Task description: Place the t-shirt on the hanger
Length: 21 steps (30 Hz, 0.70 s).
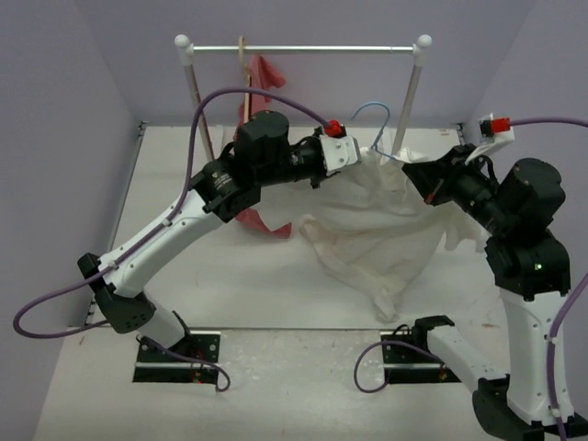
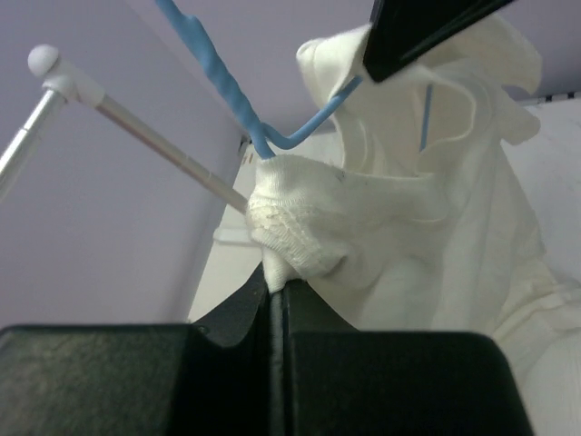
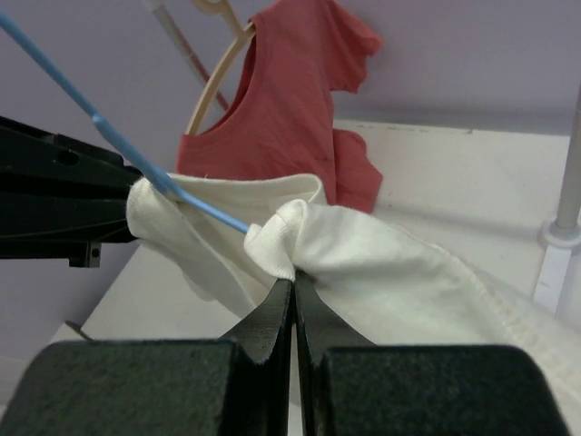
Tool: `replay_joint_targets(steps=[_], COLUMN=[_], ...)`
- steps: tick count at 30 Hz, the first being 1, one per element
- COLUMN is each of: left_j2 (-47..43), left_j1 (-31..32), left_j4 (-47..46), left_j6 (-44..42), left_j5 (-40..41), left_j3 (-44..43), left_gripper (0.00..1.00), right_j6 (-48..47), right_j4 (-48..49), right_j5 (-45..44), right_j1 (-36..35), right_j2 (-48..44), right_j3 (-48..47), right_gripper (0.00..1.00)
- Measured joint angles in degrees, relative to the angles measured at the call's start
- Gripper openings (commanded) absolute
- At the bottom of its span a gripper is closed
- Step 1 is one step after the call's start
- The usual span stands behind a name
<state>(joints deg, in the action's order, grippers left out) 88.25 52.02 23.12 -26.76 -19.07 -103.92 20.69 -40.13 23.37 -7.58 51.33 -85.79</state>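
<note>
Cream t-shirt [image 1: 367, 230], clamped in left pincer [image 2: 275, 283] and right pincer [image 3: 293, 283], bunches around hanger [image 2: 227, 86] near red garment [image 3: 281, 109].

A bunched fold of the t-shirt [image 2: 436, 245] is pinched in the closed left pincer [image 2: 275, 289]. The hanger [image 2: 227, 86] is buried in that fold, and a rail [image 2: 154, 136] is seen behind.

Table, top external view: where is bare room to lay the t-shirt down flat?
Bare table in front, bordered by the left arm, red garment and t-shirt. A strip left of the left arm too. Crowded at the back near the hanger.
</note>
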Motion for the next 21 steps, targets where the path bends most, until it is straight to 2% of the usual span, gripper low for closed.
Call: replay_joint_targets(steps=[2,7,12,16,21], left_j2=[0.58,0.66,1.84,0.99,-1.30], left_j1=[0.33,1.04,1.77,2.12,2.50], left_j4=[-1.53,-5.11,-6.45,-8.09,-9.18], left_j6=[0.94,4.43,6.77,7.26,7.56], left_j5=[-0.92,-3.28,-4.25,-4.49,-4.72], left_j3=[0.73,9.53,12.55,13.56,14.74], left_gripper=[0.00,0.00,0.00,0.00,0.00], right_j6=[-0.94,-1.30,-1.90,-3.19,-4.43], right_j4=[-0.22,-2.21,-3.26,-2.12,-1.85], right_j5=[0.73,1.89,2.75,0.70,-0.29], right_j1=[-0.93,-1.46,-3.88,-4.67,-4.75], right_j2=[-0.29,-3.18,-1.57,-5.17,-8.63], right_j3=[1.19,10.95,11.45,13.48,14.11], right_gripper=[0.00,0.00,0.29,0.47,0.53])
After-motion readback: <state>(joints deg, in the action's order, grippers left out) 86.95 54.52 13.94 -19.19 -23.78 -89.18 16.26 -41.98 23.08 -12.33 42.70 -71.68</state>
